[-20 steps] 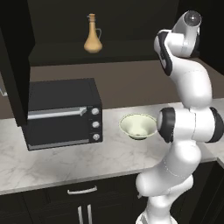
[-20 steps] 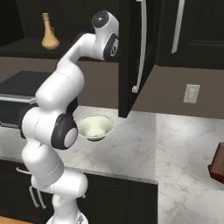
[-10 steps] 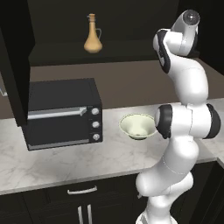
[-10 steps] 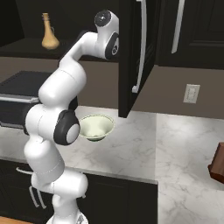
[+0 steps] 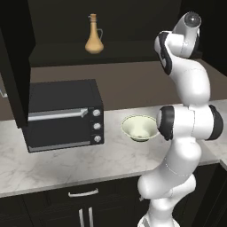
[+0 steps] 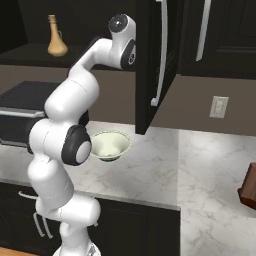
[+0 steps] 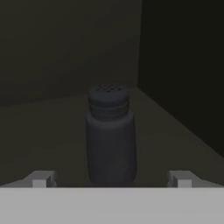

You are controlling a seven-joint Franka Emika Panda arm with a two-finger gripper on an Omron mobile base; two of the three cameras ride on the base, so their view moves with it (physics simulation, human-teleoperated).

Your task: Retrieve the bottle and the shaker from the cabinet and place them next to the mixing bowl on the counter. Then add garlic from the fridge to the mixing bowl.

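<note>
**Entry: shaker pickup, cabinet shelf**

**Hand.** The gripper (image 7: 111,178) stood fully spread and held nothing; its two pale fingertips (image 7: 40,178) showed wide apart at the foot of the hand view.

**Item in hand's path.** The shaker (image 7: 110,133), dark and upright, stood directly ahead of the hand and centred between the tips, not yet touched. It sat on the shelf of the cabinet (image 7: 183,65), close to the corner where the back wall met the side wall on the hand's right.

**Handling note (judgement).** The step appeared to be the approach to the shaker. To do it well, the hand should advance straight along its present line until the tips flank the body below the ribbed cap, then close evenly. The side wall lay near on the right, so little sideways drift seemed affordable. The shaker looked stubby and stable, but a nudge from one tip could push it into the corner.

**Other task items.**
- Bottle (image 5: 94,35): on the same shelf, well off to the hand's left.
- Mixing bowl (image 5: 139,128): on the counter (image 5: 66,166), far below the hand.

**Count.**
- Shakers: one
- Bottles: one
- Mixing bowls: one
- Toaster oven (image 5: 64,114): one, on the counter, left of the bowl
- Garlic, fridge: none counted
</note>
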